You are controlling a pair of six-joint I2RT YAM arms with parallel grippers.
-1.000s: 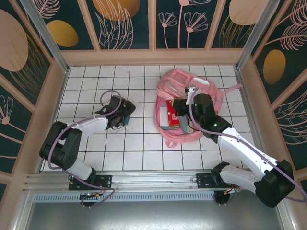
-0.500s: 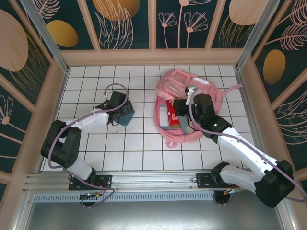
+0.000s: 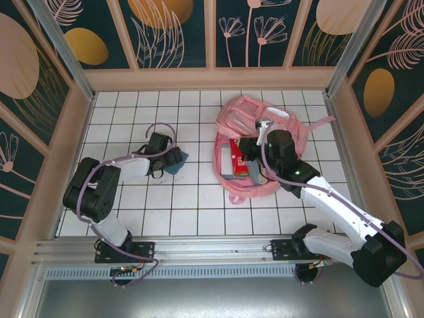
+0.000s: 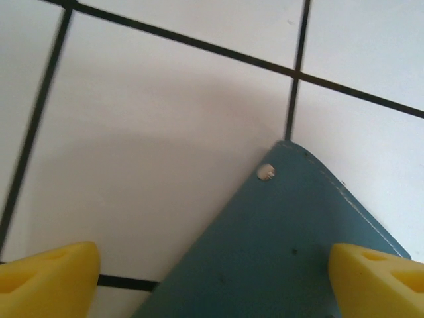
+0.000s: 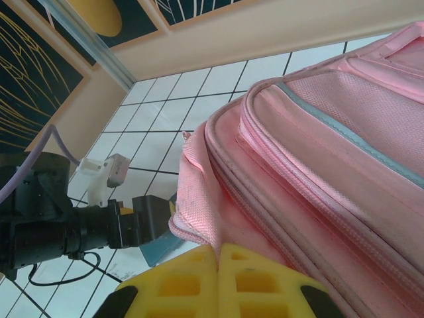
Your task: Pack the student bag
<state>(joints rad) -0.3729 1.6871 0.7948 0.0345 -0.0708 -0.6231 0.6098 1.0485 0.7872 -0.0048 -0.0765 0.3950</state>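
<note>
The student bag (image 3: 238, 109) lies right of centre in the top view, its mouth open toward the lower left and a red item (image 3: 233, 158) showing inside. At the bottom of the right wrist view, the right gripper (image 5: 218, 264) has its yellow fingers pressed together, apparently pinching the pink rim of the opening. I judge that its job is to hold that mouth up. Left of centre in the top view, well apart from the bag, a flat blue case (image 4: 285, 252) lies on the white tiled table (image 4: 165, 119). The left gripper (image 4: 212, 285) stands over the case's corner with its jaws apart, one fingertip in each lower corner of the wrist view. A corner grip will probably let the case swing, so it should reach further over the case, settle low against the tiles, then close squarely across the edge
</note>
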